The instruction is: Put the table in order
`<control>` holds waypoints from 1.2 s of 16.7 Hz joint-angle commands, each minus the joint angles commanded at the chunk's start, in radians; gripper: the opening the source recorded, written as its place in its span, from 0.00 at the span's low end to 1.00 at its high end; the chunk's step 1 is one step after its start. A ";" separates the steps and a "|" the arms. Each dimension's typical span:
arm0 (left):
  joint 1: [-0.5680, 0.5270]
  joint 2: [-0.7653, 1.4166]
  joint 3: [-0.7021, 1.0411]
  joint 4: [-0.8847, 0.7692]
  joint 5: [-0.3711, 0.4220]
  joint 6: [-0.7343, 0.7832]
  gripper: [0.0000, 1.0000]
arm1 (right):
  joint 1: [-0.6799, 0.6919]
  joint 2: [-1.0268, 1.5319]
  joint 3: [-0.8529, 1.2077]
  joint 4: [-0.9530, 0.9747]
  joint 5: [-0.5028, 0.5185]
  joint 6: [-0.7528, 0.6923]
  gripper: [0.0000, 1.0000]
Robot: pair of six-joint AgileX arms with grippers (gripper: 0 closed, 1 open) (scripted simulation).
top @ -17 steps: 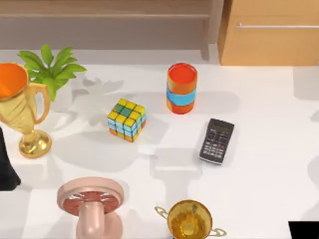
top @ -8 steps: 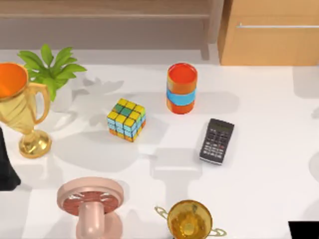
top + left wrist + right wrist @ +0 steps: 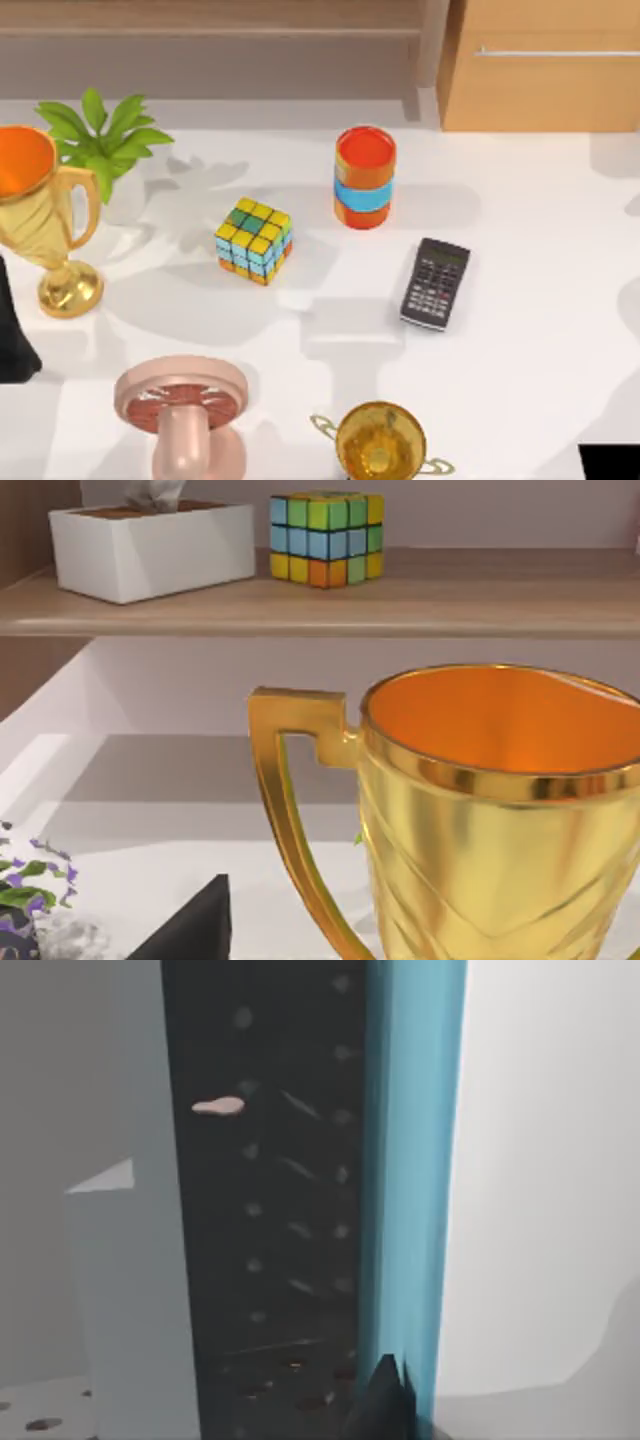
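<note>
Top view: the white surface [image 3: 540, 290] spreads below the shelf, carrying a puzzle cube [image 3: 254, 240], striped can [image 3: 365, 177], calculator [image 3: 435, 283] and gold trophy [image 3: 40, 215] at its left edge. Left wrist view: the trophy [image 3: 500, 810] looms close. Whether either gripper is released or clenched, I cannot tell.

Beside the gold trophy [image 3: 45, 225], our left arm [image 3: 12, 335] shows matte black casing (smooth, no markings visible).

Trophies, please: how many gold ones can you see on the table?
2: a tall trophy with an orange inside at the table left edge, and a smaller trophy at the near edge, partly cropped; others may lie beyond view.
</note>
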 joint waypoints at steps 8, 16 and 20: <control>0.000 0.000 0.000 0.000 0.000 0.000 1.00 | 0.000 0.000 0.000 0.000 0.000 0.000 0.53; 0.000 0.000 0.000 0.000 0.000 0.000 1.00 | 0.000 0.000 0.000 0.000 0.000 0.000 1.00; 0.000 0.000 0.000 0.000 0.000 0.000 1.00 | 0.000 0.000 0.000 0.000 0.000 0.000 1.00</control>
